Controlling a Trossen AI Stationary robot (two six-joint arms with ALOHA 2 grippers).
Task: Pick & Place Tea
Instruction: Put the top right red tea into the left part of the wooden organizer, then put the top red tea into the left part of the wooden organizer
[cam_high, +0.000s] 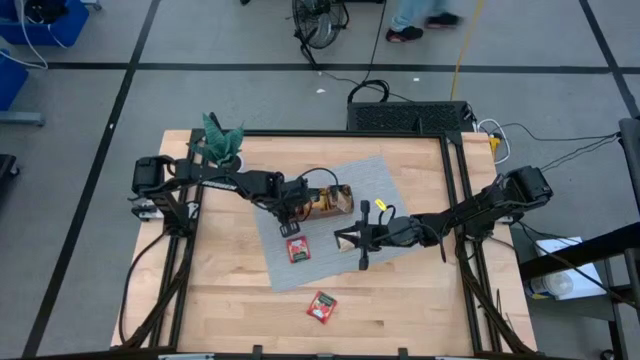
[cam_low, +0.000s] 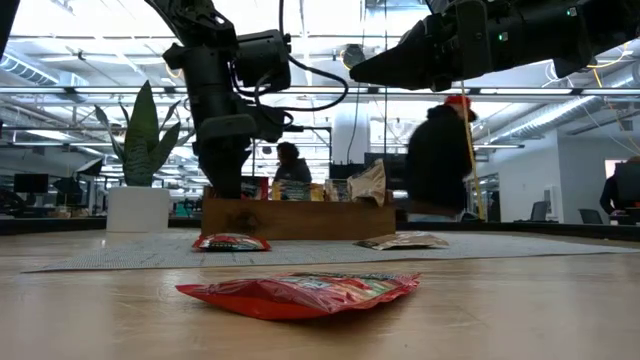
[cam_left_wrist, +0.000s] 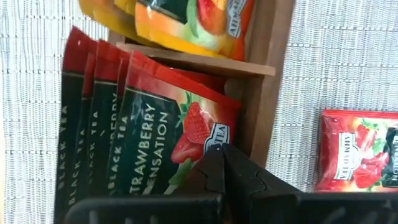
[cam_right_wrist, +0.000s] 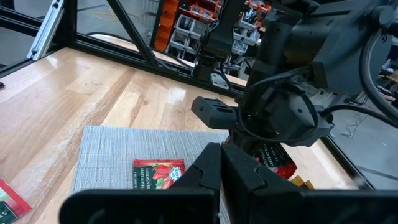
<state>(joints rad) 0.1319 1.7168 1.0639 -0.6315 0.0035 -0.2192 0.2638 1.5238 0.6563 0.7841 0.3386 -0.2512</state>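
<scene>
**Both pincers shut, nothing held**

On the left of the counter (cam_high: 220, 300): left pincer (cam_high: 291, 222) closed tight, fingertips together, empty, poised at the wooden tray (cam_high: 330, 203) on the grey mat (cam_high: 385, 185). Directly under its tips, a row of red sachets (cam_left_wrist: 134, 140) standing upright in one tray compartment; orange-yellow sachets (cam_left_wrist: 180, 22) in the next compartment beyond a wooden divider. Whether the tips touch the front sachet: cannot tell. Just beside the tray, flat on the mat, one red sachet (cam_high: 298, 249). Nearer the counter's front edge, off the mat on bare wood, another red sachet (cam_high: 321, 307). Right of the tray: right pincer (cam_high: 341, 239) also fully closed, empty, raised above the mat near a pale sachet (cam_low: 403, 240) lying flat. Behind the counter, a person (cam_low: 438, 160) in a dark top.
</scene>
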